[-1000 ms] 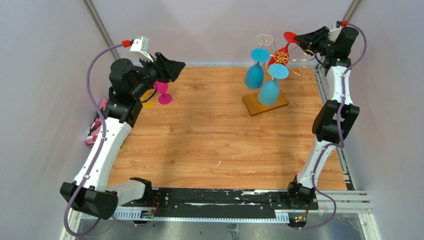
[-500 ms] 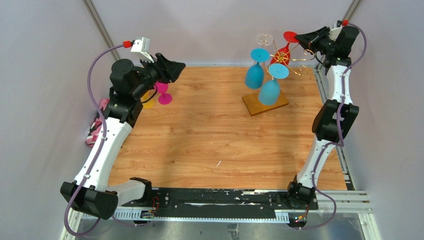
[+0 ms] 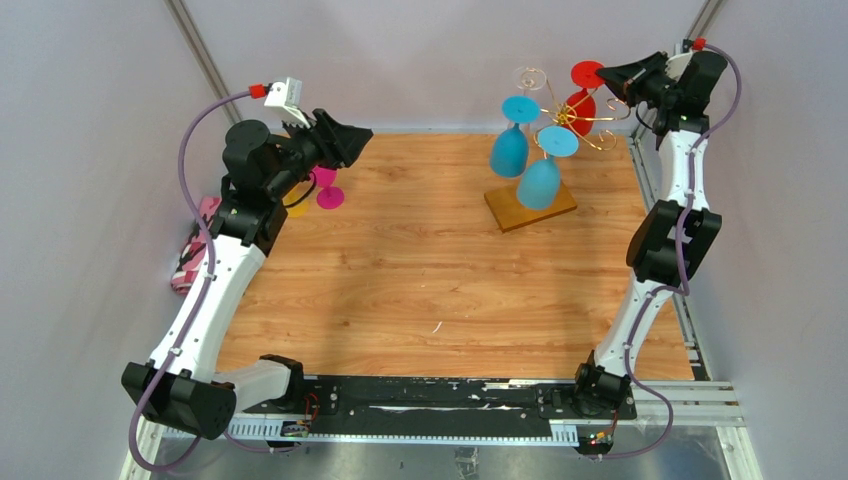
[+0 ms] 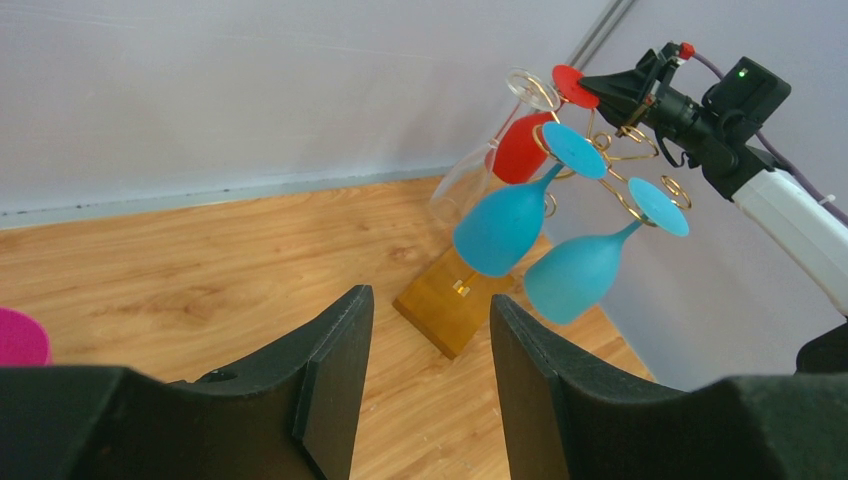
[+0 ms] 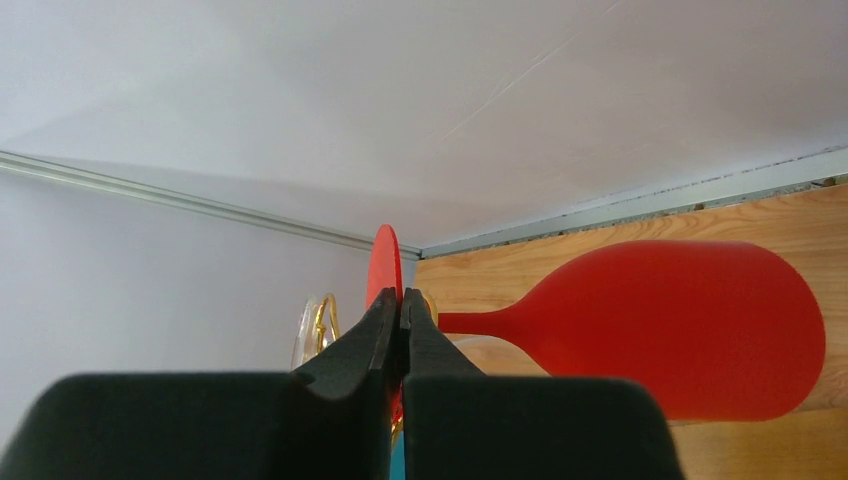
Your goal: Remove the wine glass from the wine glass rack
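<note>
While the right gripper (image 5: 398, 300) pinches the round foot of the red wine glass (image 5: 680, 325) between closed jaws, the bowl hangs by the top of the rack (image 3: 530, 208), beside two blue glasses (image 3: 509, 150). Well left of the rack, the left gripper (image 4: 428, 305) has its jaws spread wide, holding nothing.

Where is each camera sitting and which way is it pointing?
Top external: above and behind the robot, looking down on the table; left arm and right arm show.
Left wrist: at the table's left, facing the wine glass rack; the open left gripper shows.
Right wrist: at the rack's top, looking past the red wine glass at the walls; the right gripper shows, shut on its foot.
Shared: all show the red wine glass.
</note>
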You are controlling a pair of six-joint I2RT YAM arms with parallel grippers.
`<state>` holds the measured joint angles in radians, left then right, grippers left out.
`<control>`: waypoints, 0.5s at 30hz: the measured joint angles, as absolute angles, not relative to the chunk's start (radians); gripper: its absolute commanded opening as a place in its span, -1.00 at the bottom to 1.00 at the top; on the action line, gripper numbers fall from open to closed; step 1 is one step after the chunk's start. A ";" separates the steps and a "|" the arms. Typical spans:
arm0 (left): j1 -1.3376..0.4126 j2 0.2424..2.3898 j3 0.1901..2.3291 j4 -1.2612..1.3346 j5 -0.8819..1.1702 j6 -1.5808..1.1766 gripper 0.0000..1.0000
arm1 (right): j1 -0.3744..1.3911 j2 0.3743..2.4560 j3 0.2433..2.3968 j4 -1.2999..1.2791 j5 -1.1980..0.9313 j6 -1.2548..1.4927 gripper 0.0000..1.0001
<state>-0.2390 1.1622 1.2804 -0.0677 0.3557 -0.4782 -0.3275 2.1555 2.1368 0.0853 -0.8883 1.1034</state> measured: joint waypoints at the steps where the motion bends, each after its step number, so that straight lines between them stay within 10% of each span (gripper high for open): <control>1: -0.239 1.162 1.280 -0.068 0.356 -0.479 0.02 | -0.328 2.155 2.140 0.085 -0.891 1.104 -1.00; 15: -0.239 1.170 1.278 -0.061 0.356 -0.483 -0.01 | -0.332 2.129 2.108 0.080 -0.904 1.114 -1.00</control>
<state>-0.2390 1.1698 1.2778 -0.0612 0.3561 -0.4831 -0.3321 2.1292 2.1082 0.0795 -0.9043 1.1137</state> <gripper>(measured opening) 0.505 0.019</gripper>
